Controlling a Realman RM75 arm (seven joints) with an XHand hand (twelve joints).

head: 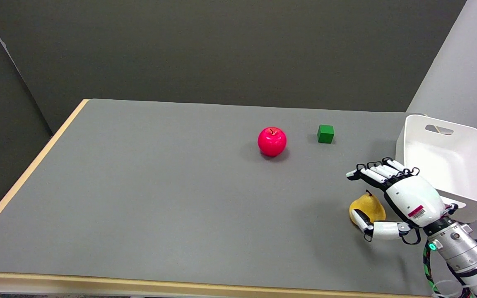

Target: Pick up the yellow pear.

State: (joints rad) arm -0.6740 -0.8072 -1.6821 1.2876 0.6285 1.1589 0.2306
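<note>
Yellow pear (370,206) on table, inside spread right hand (400,198).

On the table (139,198), the apple (272,141) serves as landmark. The cube (325,134) sits right of it, slightly farther back. The bin (449,174) stands far right. The pear (369,206) lies nearer and right, just beside the right hand (400,194).
</note>
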